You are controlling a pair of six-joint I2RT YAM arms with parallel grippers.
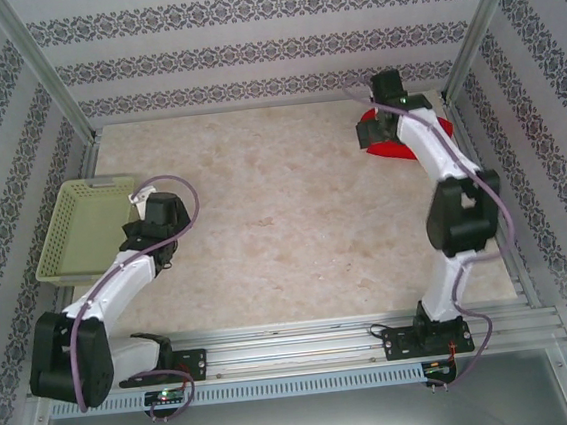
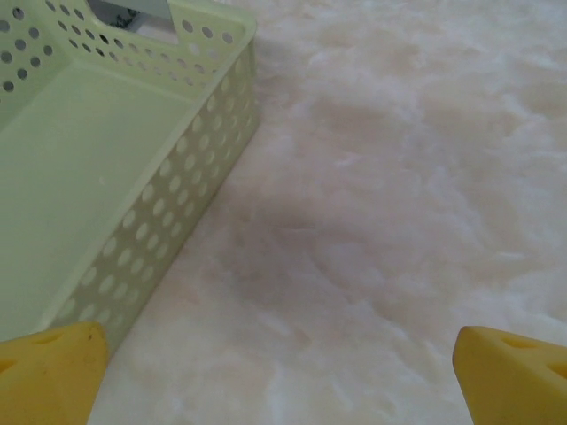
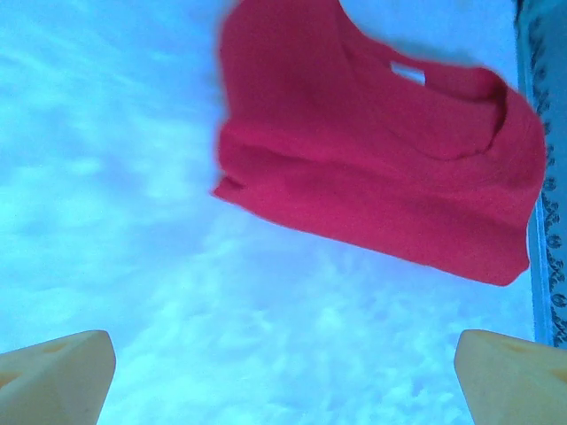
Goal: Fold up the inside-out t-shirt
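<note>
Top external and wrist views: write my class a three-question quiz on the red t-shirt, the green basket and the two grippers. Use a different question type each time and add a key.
1. True or false: the t-shirt lies inside the basket.
2. Pick one. The right gripper is: A) shut on the t-shirt; B) open with nothing between its fingers; C) shut on the basket's rim.
3. Short answer: which gripper is beside the basket?

Key
1. False. It lies on the table at the far right, and the basket is at the left edge.
2. B.
3. The left gripper.
</note>
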